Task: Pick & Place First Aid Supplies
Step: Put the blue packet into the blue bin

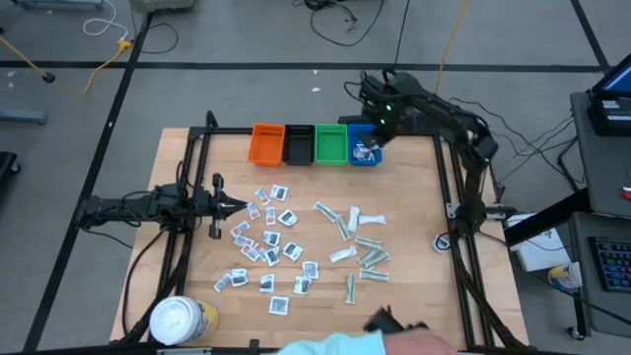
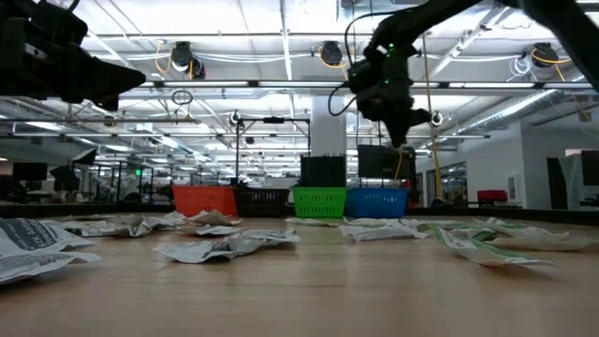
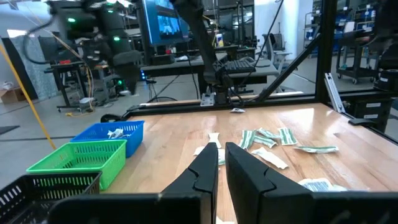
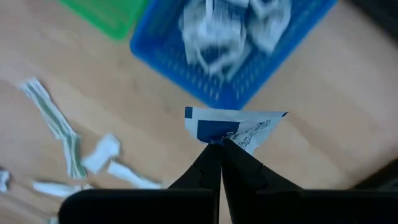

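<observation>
No legible text anywhere. Dark and blue print on the white sachets (image 1: 264,235) on the counter (image 1: 414,187), and on the sachet (image 4: 235,127) held over the blue bin (image 4: 249,68), too blurred to read.

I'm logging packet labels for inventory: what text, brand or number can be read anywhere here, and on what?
None is readable.
Sachet held in the right gripper: blue print, blurred.
Sachets on the table: dark print, too small.
Monitor behind the table: picture only, no legible words.
</observation>
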Action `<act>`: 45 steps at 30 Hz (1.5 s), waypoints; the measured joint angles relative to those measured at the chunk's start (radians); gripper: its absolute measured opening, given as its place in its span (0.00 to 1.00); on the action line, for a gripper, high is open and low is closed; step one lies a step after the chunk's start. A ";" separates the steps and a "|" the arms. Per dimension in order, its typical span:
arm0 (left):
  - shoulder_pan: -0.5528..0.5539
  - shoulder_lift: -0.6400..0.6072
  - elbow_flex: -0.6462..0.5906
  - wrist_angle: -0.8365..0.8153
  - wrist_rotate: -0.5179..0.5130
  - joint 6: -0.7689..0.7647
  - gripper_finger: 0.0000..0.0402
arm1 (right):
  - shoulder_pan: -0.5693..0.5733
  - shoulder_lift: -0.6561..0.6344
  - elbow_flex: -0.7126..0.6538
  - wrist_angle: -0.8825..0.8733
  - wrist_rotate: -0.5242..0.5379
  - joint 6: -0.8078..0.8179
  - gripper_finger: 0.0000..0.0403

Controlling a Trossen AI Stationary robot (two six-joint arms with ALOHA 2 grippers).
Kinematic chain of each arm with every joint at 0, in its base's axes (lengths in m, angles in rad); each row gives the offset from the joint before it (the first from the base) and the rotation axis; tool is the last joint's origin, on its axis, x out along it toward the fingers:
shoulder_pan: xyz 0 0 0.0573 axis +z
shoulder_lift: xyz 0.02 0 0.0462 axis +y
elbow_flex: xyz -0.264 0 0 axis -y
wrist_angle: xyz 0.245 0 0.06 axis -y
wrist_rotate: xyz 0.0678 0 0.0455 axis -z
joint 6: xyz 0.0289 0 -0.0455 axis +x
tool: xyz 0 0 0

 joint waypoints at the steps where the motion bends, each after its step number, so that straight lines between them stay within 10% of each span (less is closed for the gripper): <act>1: 0.000 0.000 0.000 0.000 0.000 0.000 0.09 | -0.006 0.029 0.044 -0.009 0.000 -0.004 0.00; 11: 0.000 0.000 0.000 0.000 0.000 0.000 0.09 | -0.039 0.230 0.337 -0.068 0.002 -0.024 0.00; 29: 0.000 0.000 0.000 0.000 0.000 0.000 0.09 | -0.017 0.280 0.095 0.153 0.012 -0.083 0.01; 45: 0.000 0.000 0.000 0.000 0.000 0.000 0.09 | -0.006 0.165 0.094 0.083 0.027 -0.017 0.47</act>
